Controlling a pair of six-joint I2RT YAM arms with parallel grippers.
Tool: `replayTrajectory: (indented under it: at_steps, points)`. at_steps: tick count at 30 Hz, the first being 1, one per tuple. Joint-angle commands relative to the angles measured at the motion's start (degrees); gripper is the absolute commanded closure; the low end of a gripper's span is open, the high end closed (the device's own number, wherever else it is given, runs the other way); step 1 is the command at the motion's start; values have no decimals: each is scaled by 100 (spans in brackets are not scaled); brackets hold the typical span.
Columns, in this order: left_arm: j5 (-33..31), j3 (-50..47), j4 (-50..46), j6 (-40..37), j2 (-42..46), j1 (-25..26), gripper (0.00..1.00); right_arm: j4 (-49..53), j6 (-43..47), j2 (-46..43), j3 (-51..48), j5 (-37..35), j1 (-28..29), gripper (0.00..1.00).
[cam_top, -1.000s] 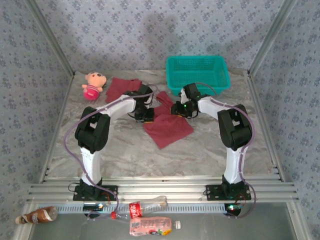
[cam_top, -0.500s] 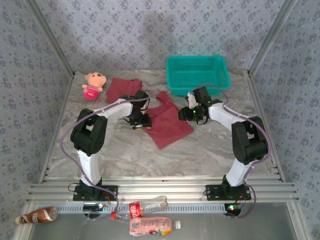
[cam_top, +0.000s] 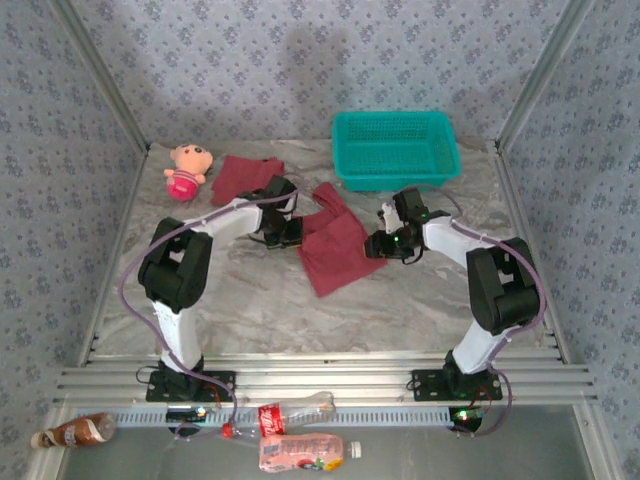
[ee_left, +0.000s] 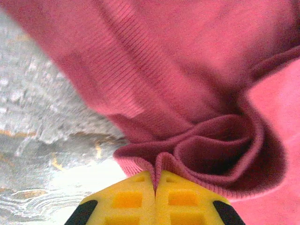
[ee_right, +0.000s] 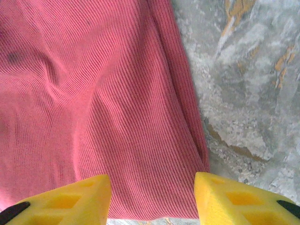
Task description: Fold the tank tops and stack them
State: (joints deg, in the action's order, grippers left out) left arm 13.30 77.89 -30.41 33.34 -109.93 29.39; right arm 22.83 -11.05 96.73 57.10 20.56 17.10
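Maroon tank tops (cam_top: 335,250) x2, teal basket (cam_top: 395,176) x1, pink doll (cam_top: 186,168) x1.

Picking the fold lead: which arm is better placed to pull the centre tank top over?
Left, probably. The left gripper is shut on a bunched edge of the tank top. The right gripper hangs open over the cloth's other edge, holding nothing.

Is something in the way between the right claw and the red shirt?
No, nothing visible. The open right gripper is right over the tank top's edge, with bare cloth showing between its fingers.
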Motion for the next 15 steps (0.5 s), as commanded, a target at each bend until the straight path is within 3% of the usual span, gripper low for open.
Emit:
replayTrajectory:
  at_steps: [1,6,15]
  points:
    - [197,468,275,-401,456,95,100,66,-1,-34,-202,-16,-18,49]
    - [549,550,458,-634,471,128,100,192,-132,-157,-514,-274,-21,51]
    - [423,342,495,-626,-475,-137,98,367,-369,-268,-678,-465,-73,54]
